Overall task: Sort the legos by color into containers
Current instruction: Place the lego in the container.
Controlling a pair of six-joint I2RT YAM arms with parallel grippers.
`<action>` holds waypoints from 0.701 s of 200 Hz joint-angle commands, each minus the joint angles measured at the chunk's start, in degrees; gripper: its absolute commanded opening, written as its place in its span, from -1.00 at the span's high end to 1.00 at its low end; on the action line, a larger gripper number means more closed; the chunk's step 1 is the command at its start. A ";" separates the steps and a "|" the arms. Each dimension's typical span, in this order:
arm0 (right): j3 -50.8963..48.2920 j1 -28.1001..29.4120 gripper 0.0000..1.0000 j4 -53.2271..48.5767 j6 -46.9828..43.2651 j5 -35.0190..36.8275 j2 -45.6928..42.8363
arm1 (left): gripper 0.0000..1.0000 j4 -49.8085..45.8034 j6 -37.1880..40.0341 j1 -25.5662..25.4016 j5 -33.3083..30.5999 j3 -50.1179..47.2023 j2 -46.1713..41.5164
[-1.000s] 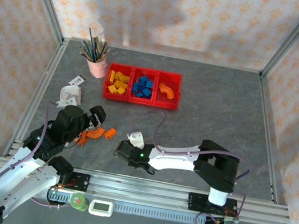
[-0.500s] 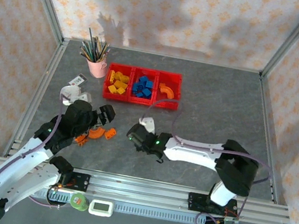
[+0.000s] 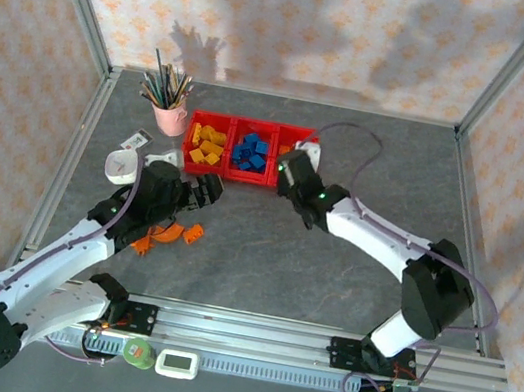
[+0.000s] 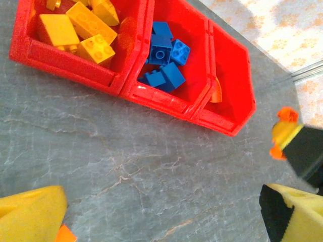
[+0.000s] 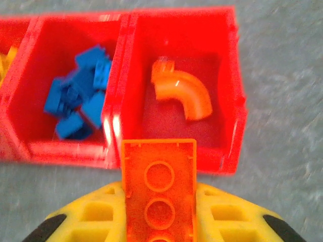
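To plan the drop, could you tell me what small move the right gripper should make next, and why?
Probably ease the right gripper forward and open it: it holds a flat orange plastic brick at the edge of the red plastic bin containing an orange curved arch.

Table [image 3: 228, 271]: grey, stone-patterned, walled on three sides.
- Upper centre: three red bins [image 3: 225, 175] joined in a row, parallel to the far edge.
- Just left of the bins: pink cup [image 3: 169, 119] of pencils, upright.
- Below the cup: small card [image 3: 136, 140], flat; below that, a white object [image 3: 122, 167], type unclear.
- Left of centre: loose orange legos close together, an arch [image 3: 169, 234], a brick [image 3: 193, 233] and a third piece [image 3: 141, 243].
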 commanded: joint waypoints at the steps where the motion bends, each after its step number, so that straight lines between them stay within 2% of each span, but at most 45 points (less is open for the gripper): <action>1: 3.08 -3.28 0.53 3.31 -3.61 1.06 3.14 | -0.99 3.73 1.82 0.33 -0.62 2.97 0.98; 46: 11.61 -9.16 0.52 3.57 -5.68 -1.62 12.62 | -0.98 6.52 1.97 0.36 -2.00 3.22 2.24; 95: 23.07 -9.66 0.46 1.29 -9.21 -1.09 22.83 | -0.98 6.63 2.50 0.56 -2.18 4.35 3.61; 128: 27.47 -9.85 0.28 -0.72 -10.17 -1.32 26.84 | -0.98 6.66 2.74 0.62 -2.44 4.45 3.37; 140: 28.24 -9.85 0.10 -1.55 -10.36 -1.62 26.74 | -0.98 6.31 2.95 0.77 -2.44 4.61 3.26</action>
